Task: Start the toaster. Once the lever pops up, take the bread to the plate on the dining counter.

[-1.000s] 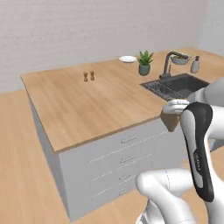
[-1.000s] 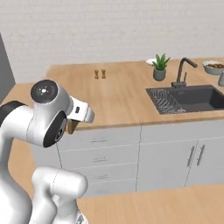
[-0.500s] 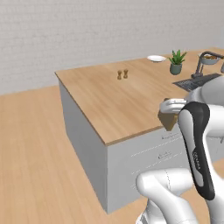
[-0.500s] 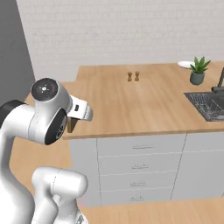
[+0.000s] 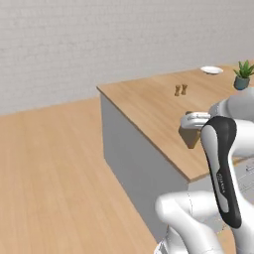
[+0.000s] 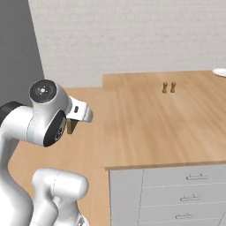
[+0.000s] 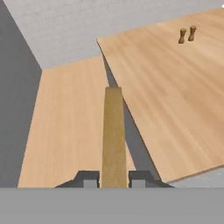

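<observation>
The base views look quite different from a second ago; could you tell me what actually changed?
The base drove on, so the dining counter, shakers and plate slid rightward in view; sink and tap left the frame. The gripper stays shut on the bread, arm pose unchanged.

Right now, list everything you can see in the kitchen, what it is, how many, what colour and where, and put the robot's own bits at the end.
dining counter: one, light wood top on grey drawer cabinets, ahead of the robot
shakers: two, small and brown, standing side by side on the counter top, far side
plate: one, white, round, at the far end of the counter
potted plant: one, green leaves in a blue-grey pot, near the plate on the counter
floor: light wood, beside the counter
wall: white brick, behind the counter
bread: one slice, tan-brown, seen edge-on, held between the fingers
arm: one, white with dark joints
end effector: one, dark fingers, shut on the bread
</observation>
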